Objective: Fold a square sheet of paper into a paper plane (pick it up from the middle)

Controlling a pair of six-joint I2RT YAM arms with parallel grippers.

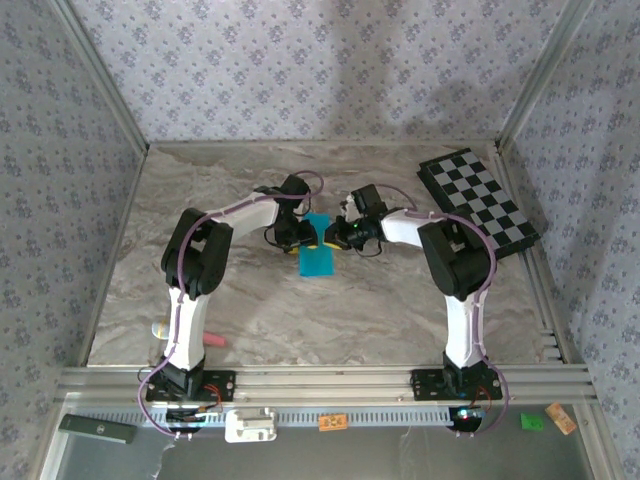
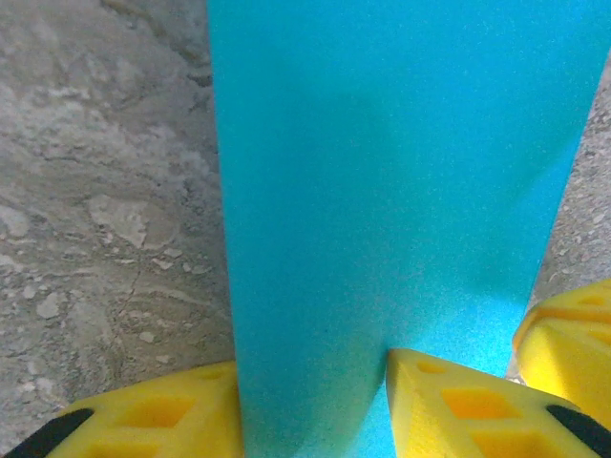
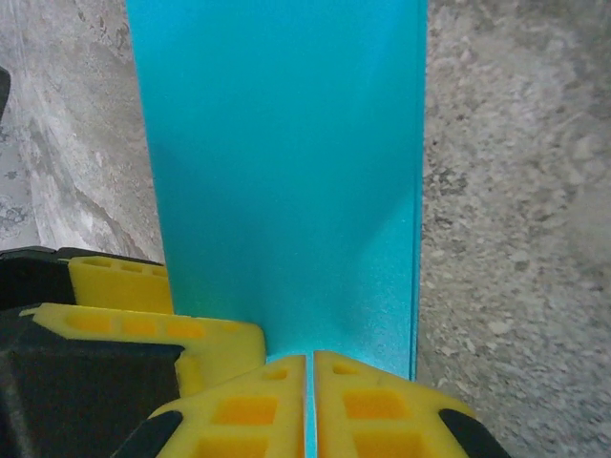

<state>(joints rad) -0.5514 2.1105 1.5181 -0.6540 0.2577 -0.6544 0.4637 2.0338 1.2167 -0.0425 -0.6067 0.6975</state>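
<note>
R fingers: pressed together, only a hairline slit left, over the right side of the paper.
L fingers: partly apart, paper strip fills the gap btwn them; firm grip or not, cannot tell.
Paper: narrow folded strip at desk centre, btwn both fingers.
Checkered board: far R corner, well apart.
L arm and R arm: elbows bent, forearms reaching inward, wrists nearly meeting over the paper.
</note>
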